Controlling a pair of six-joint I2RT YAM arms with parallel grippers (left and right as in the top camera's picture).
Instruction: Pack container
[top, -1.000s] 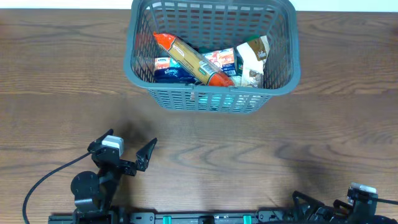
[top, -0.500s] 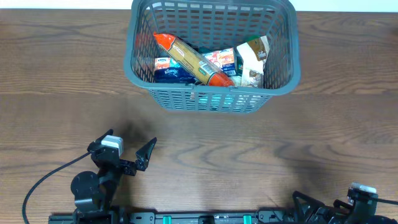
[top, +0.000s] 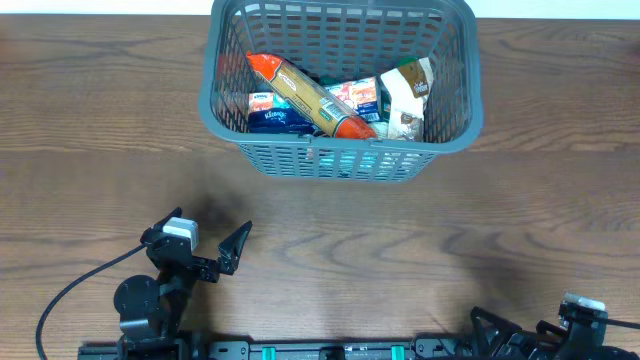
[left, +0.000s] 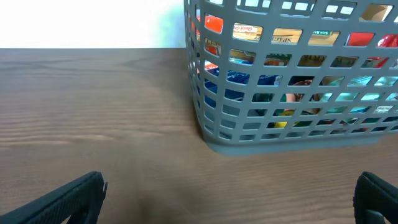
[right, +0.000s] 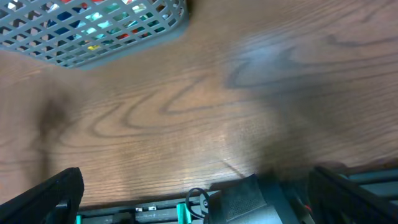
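Observation:
The container (top: 455, 125) is a large grey lattice basket at the table's far middle. It holds a long orange-capped packet (top: 310, 95), a blue tissue pack (top: 268, 118), small boxes (top: 358, 97) and a white and green bag (top: 408, 88). It also shows in the left wrist view (left: 292, 134) and the right wrist view (right: 93, 43). My left gripper (top: 196, 240) is open and empty near the front left, well short of the basket. My right gripper (top: 520, 335) is open and empty at the front right edge.
Brown wooden table (top: 420, 230) all round. A black cable (top: 70, 290) runs from the left arm to the front left. A black rail with green clips (right: 155, 211) lies along the front edge under the right gripper.

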